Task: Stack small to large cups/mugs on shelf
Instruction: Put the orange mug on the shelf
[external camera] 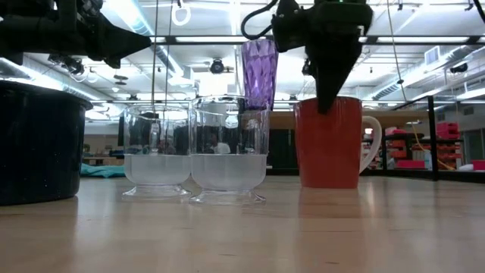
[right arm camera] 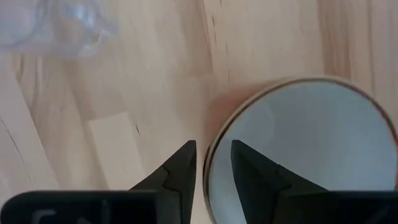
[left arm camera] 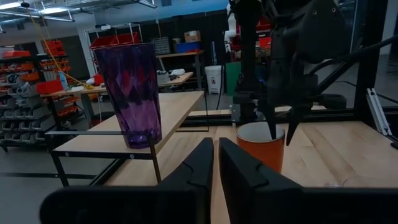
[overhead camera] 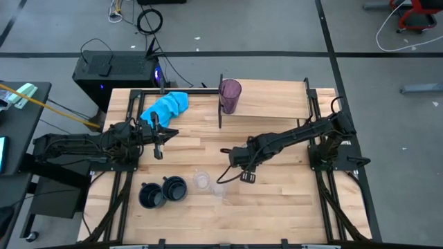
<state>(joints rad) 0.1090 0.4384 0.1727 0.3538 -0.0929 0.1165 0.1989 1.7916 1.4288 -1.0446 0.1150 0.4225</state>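
Observation:
The orange mug (external camera: 327, 148), white inside (right arm camera: 298, 149), stands upright on the tabletop, mostly hidden under my right gripper (overhead camera: 240, 166) in the high view. My right gripper (right arm camera: 213, 155) is open, pointing down, one finger inside the mug's rim and one outside, with a gap showing. The purple tumbler (overhead camera: 230, 95) stands on the shelf (overhead camera: 273, 100) by its dark upright panel (overhead camera: 221, 107). Two clear glasses (overhead camera: 202, 180) (overhead camera: 218, 188) and two navy mugs (overhead camera: 151, 196) (overhead camera: 174, 187) stand near the front. My left gripper (overhead camera: 158, 144) is shut and empty at the left.
A blue cloth (overhead camera: 166, 106) lies at the far left of the table. The glasses (external camera: 157, 152) (external camera: 229, 152) stand just to the near left of the orange mug. Bare tabletop (overhead camera: 284, 200) lies at the front right and between the arms.

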